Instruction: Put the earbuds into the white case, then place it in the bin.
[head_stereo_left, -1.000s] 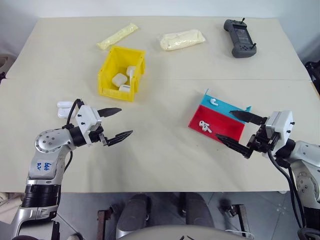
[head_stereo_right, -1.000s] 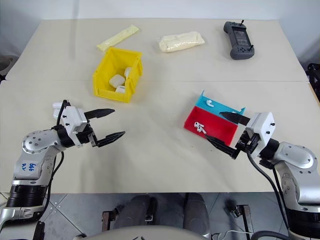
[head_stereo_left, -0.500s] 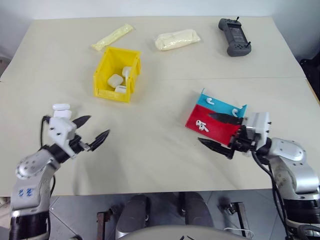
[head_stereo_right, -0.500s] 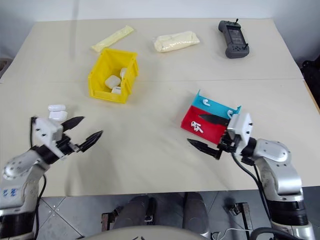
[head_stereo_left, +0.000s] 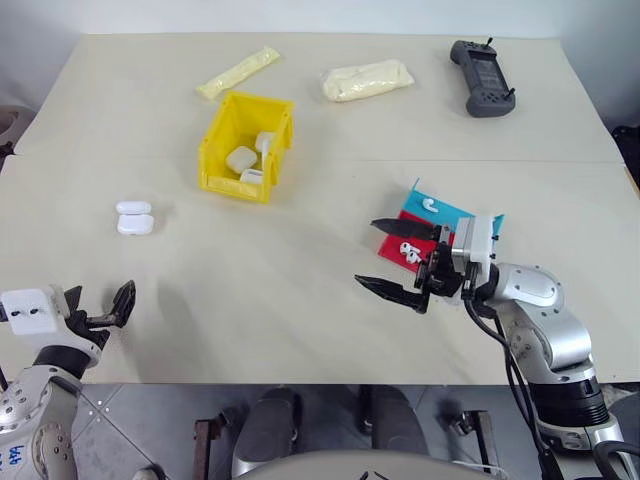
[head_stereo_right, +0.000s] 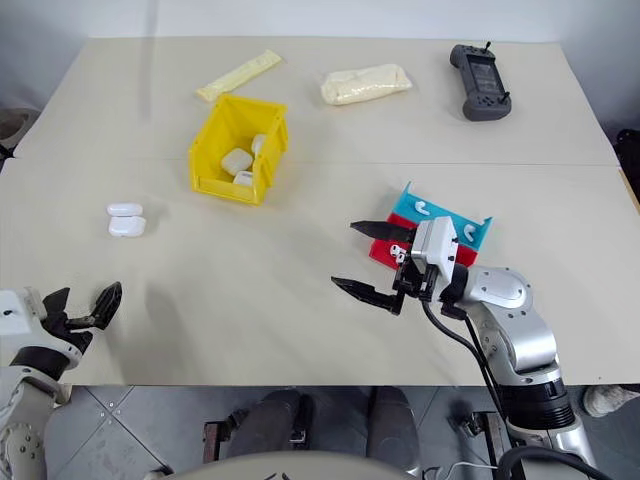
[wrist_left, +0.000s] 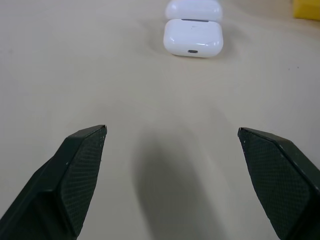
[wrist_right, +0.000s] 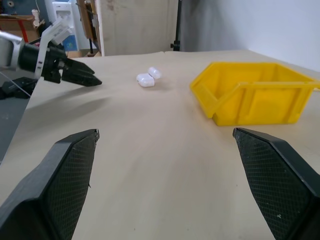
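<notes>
The white case (head_stereo_left: 134, 219) lies on the table at the left, showing as two rounded white halves one behind the other; the left wrist view has it straight ahead (wrist_left: 193, 37). My left gripper (head_stereo_left: 98, 300) is open and empty near the table's front edge, well short of the case. The earbuds lie on the red and blue tray (head_stereo_left: 478, 222): two on the blue part (head_stereo_left: 428, 204), others on the red part (head_stereo_left: 410, 252). My right gripper (head_stereo_left: 367, 252) is open and empty just left of the tray, pointing left. The yellow bin (head_stereo_left: 218, 139) stands behind the case and holds white cases.
Two pale yellow packets (head_stereo_left: 237, 72) (head_stereo_left: 365, 79) and a dark handheld controller (head_stereo_left: 483, 90) lie along the far side of the table. Open tabletop stretches between the case and the tray. The right wrist view looks across to the bin (wrist_right: 255, 100) and the left gripper (wrist_right: 75, 74).
My left arm has drawn back and left to the front edge, uncovering the white case. My right gripper has moved left, past the tray's left side. Both stayed open.
</notes>
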